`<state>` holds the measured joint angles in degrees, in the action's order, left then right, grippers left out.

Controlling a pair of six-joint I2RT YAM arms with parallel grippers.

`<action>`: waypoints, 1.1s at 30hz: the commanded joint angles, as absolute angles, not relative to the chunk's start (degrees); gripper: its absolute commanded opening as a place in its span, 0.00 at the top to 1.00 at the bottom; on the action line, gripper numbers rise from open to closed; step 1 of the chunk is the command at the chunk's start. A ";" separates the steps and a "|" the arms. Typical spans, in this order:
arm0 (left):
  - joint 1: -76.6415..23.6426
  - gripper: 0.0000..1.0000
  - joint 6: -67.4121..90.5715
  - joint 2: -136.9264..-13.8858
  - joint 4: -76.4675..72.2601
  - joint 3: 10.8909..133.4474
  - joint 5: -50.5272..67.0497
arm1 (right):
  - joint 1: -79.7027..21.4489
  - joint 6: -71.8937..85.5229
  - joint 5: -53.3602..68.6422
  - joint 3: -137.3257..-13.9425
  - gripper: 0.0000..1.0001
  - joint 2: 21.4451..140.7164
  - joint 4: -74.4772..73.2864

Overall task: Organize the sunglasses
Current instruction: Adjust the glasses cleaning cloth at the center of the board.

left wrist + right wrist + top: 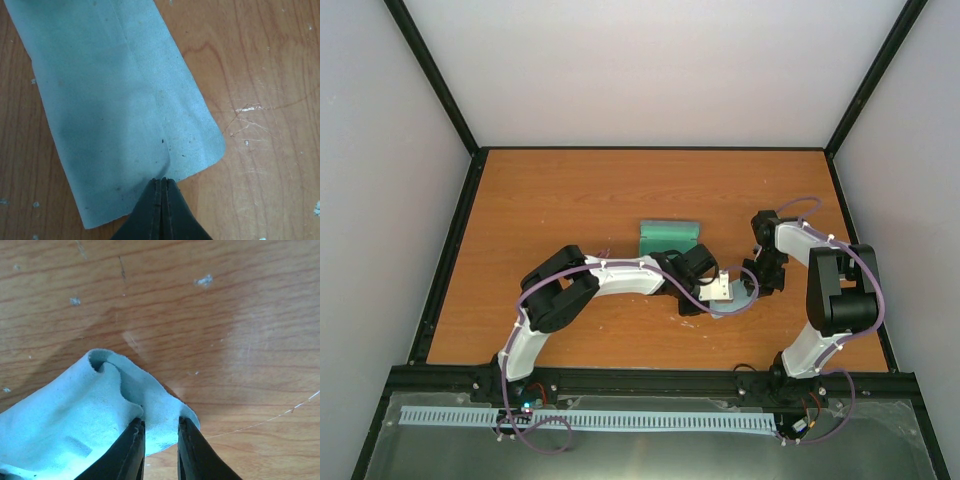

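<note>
Scuffed wooden bench [570, 200] fills all three views, with blank pale walls behind it. Near its middle, a soft grey-blue case [115, 100] lies stretched between the two arms.

The step in hand looks like readying this case for the sunglasses, one arm at each end. To do it well, I judge the left side should act only as an anchor, pinning the closed end low against the wood. The right side should lift just one layer of the far end so a mouth opens. Pulling the two ends apart would flatten the mouth shut, so a little slack is better than tension.

The left jaws are fully closed, tips together, pinching the near end of the case, where the fabric puckers. The right jaws stand a narrow gap apart with pale blue fabric [75, 410] lying loose between them. From above it looks like the other end of the same case.

The sunglasses show only in part in the view from above, just behind the left arm. A teal-green piece [670, 237] lies just behind the left arm.
</note>
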<state>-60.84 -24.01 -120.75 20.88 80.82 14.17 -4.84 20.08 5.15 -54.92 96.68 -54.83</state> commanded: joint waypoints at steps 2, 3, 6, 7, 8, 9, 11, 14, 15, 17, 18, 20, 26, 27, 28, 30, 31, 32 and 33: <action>-61.45 0.99 -24.66 -120.06 25.13 82.94 14.74 | -4.49 20.02 4.92 -56.78 0.78 95.62 -55.82; -61.47 0.99 -24.48 -119.72 25.49 83.02 14.81 | -4.53 20.21 4.86 -57.03 0.76 95.31 -56.01; -61.50 0.99 -23.75 -118.64 26.20 83.29 15.33 | -4.41 20.60 4.51 -57.63 0.75 94.20 -56.45; -61.44 0.99 -23.47 -118.39 26.39 83.38 15.48 | -4.33 20.72 4.56 -57.92 0.75 93.81 -56.60; -61.44 0.99 -23.13 -118.10 26.63 83.64 15.67 | -4.31 20.82 4.49 -58.06 0.75 93.45 -56.71; -61.45 0.99 -22.80 -118.12 26.89 83.97 15.80 | -4.26 20.97 4.33 -58.15 0.75 93.06 -56.78; -61.49 0.99 -22.17 -118.06 27.30 84.92 16.09 | -4.10 21.27 3.57 -58.11 0.75 92.30 -56.88; -61.52 0.99 -21.27 -118.45 27.95 86.68 16.58 | -3.76 21.51 3.16 -57.60 0.75 91.70 -56.74; -61.63 0.99 -20.84 -118.80 28.17 87.34 16.64 | -3.63 21.56 2.89 -57.27 0.75 91.63 -56.62; -61.81 0.99 -20.43 -119.28 28.66 88.67 16.73 | -3.48 21.66 2.70 -56.64 0.75 91.58 -56.29; -61.90 0.99 -20.24 -119.47 28.92 89.28 16.86 | -3.39 21.70 2.79 -56.19 0.75 91.54 -55.92; -62.10 0.99 -19.84 -119.82 29.31 90.16 16.90 | -3.28 21.90 2.87 -55.29 0.75 91.68 -55.03; -63.36 0.99 -18.63 -119.96 30.20 90.39 17.55 | -2.76 22.22 2.10 -53.99 0.75 92.63 -53.30; -63.63 0.99 -18.33 -119.94 30.37 90.36 17.72 | -2.54 22.25 1.92 -53.97 0.75 92.64 -53.15; -64.02 0.99 -17.97 -119.91 30.41 90.21 17.84 | -2.36 22.22 1.79 -53.97 0.75 92.64 -52.98; -65.05 0.99 -17.60 -119.97 30.41 89.82 17.87 | -1.97 22.17 1.56 -53.96 0.75 92.48 -52.72; -65.57 0.99 -17.58 -120.00 30.34 89.59 17.58 | -1.82 22.12 1.47 -53.96 0.75 92.39 -52.64; -65.91 0.99 -17.51 -120.13 30.25 89.41 17.57 | -1.70 22.03 1.49 -53.95 0.75 92.30 -52.59; -66.11 0.99 -17.57 -120.27 30.17 89.30 17.50 | -1.55 21.91 1.54 -53.96 0.75 92.31 -52.61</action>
